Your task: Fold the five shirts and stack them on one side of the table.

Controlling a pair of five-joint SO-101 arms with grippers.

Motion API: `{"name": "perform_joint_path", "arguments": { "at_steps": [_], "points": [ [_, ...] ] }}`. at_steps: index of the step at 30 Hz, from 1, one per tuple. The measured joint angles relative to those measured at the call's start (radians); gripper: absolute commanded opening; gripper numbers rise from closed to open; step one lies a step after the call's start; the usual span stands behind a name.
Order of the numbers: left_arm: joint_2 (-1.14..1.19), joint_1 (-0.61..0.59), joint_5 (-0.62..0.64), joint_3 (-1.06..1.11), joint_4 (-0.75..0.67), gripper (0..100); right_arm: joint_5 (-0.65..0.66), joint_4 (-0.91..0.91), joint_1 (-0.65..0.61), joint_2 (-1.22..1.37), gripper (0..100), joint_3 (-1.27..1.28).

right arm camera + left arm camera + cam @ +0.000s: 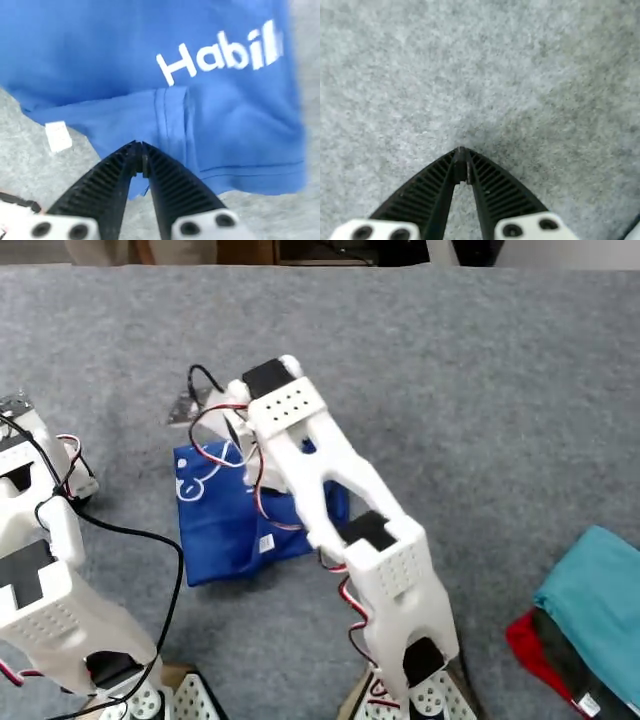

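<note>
shirt [225, 530], blue and folded, lies under my right gripper [139, 156], whose tips are pressed together above its hem. my left gripper [461, 159], also closed, hangs over table [480, 60] left of the shirt.

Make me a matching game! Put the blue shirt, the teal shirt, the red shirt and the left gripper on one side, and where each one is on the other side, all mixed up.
Things:
1. blue shirt
2. teal shirt
3. red shirt
4. left gripper

Places:
A. over bare grey table
B. top of the pile at the table's edge
C. under the right arm, mid-table
D. peeking out low in the pile

Pairs: 1-C, 2-B, 3-D, 4-A.
</note>
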Motion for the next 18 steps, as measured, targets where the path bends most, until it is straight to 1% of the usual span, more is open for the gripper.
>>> {"name": "perform_joint_path", "arguments": {
  "at_steps": [6,12,18],
  "points": [
    [0.000,0.000,0.003,0.000,0.000,2,0.000,-0.068,-0.025,0.020,0.5,-0.126],
    [0.000,0.000,0.003,0.000,0.000,2,0.000,-0.118,-0.066,0.203,0.5,-0.272],
    [0.000,0.000,0.003,0.000,-0.005,2,0.000,-0.014,-0.075,0.338,0.5,-0.448]
  ]
}}
